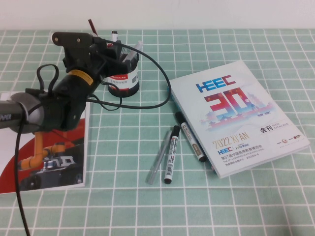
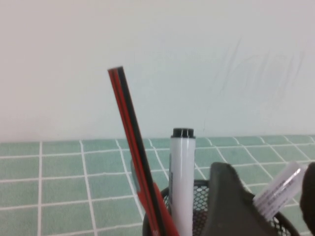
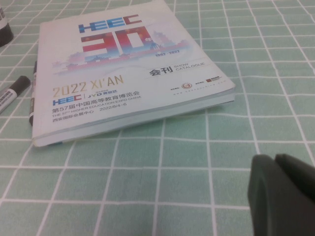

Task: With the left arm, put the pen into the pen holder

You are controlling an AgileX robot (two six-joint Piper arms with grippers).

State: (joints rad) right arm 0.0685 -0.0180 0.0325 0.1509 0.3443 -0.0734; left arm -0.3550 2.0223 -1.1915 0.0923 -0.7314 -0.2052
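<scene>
The black mesh pen holder (image 1: 131,73) with its red-and-white label stands at the back left. It also shows in the left wrist view (image 2: 199,199). It holds a thin red-and-black stick pen (image 2: 129,132), a white marker (image 2: 182,177) and a clear whitish pen (image 2: 278,189). My left gripper (image 1: 118,49) hovers right over the holder's rim. Its fingers (image 2: 226,206) stand apart, and the clear pen leans loosely in the gap between them. No black-barrelled, red-capped pen shows in any view. My right gripper (image 3: 275,169) is shut and empty, low over the mat near the catalogue.
A HEEC catalogue (image 1: 236,113) lies at the right. Two black-capped white markers (image 1: 171,153) (image 1: 191,135) and a grey pen (image 1: 159,158) lie beside it. A booklet (image 1: 54,157) lies under the left arm. A black cable (image 1: 147,103) loops beside the holder.
</scene>
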